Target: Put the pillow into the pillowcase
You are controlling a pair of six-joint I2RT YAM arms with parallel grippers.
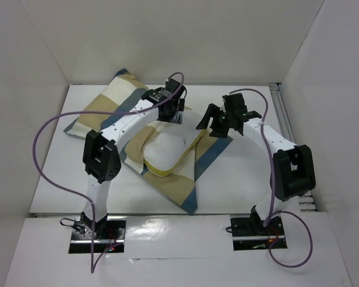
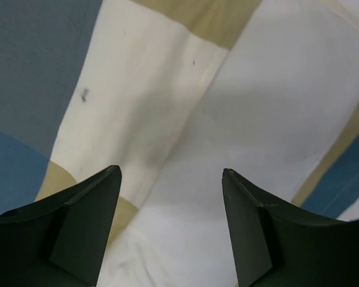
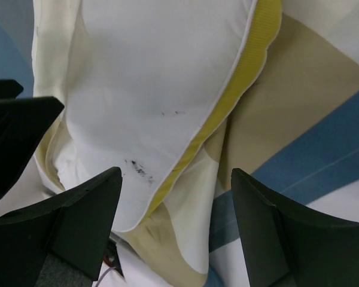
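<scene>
White table point(image 1: 239, 179) | pillow point(image 1: 167, 152) partly under pillowcase point(image 1: 96, 110) | my left claw point(image 2: 170, 173) spread, empty | my right claw point(image 3: 176, 173) spread, empty

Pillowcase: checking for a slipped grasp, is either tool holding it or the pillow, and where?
Nothing is held: the left tool stands open over the pillowcase, the right tool open facing the pillow.

I work inside a plain white box: a back wall point(image 1: 185, 36) at twelve o'clock, a left wall point(image 1: 18, 107) at nine and a right wall point(image 1: 341, 89) at three. The white table point(image 1: 251, 179) fills the middle. A metal rail point(image 1: 285, 113) lines its three o'clock edge. At six, a glossy white ledge point(image 1: 179, 236) catches soft glare.
</scene>
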